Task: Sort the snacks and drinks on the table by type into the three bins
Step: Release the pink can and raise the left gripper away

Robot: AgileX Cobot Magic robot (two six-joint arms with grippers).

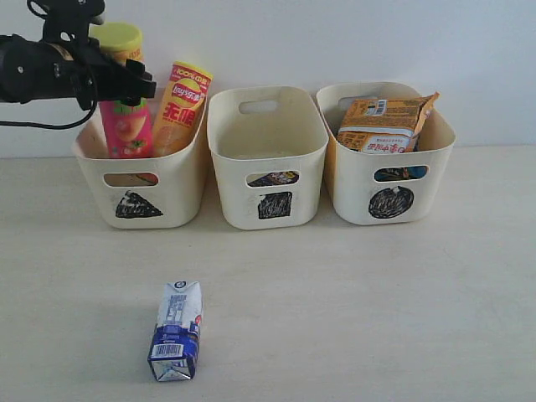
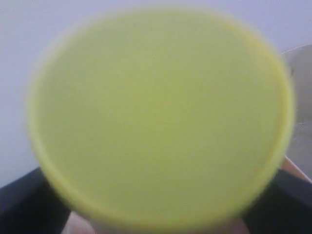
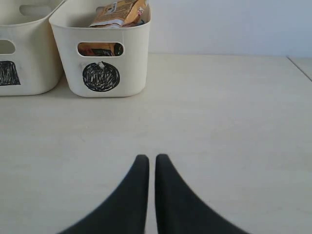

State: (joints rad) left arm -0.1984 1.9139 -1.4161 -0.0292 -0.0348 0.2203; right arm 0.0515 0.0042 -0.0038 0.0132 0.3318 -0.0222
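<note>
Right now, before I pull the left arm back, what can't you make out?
- Left gripper hold: the blurred yellow-green lid fills the left wrist view, and the exterior view is side-on.
- Square bin contents: its wall hides all but a dark scrap through the handle slot, exterior view.
- Circle bin: the item under the orange bag shows only through that bin's opening.

- Setting: a robotics test station of the laboratory kind.
- Bench (image 1: pixel 394 318): a pale, plain surface set against a bare white wall (image 1: pixel 352 42).
- Bins: three alike cream tubs in one row, each hand-marked in black scribble, namely the triangle bin (image 1: pixel 180 197), the square bin (image 1: pixel 243 201) and the circle bin (image 1: pixel 352 197).
- Machinery: a black robot arm (image 1: pixel 38 67) with a loose cable (image 1: pixel 42 126), its left pincer (image 1: pixel 138 84) at a pink chip tube (image 1: pixel 126 134).
- Second unit: the right pincer (image 3: pixel 152 163), black, fingers close together above the bench.
</note>
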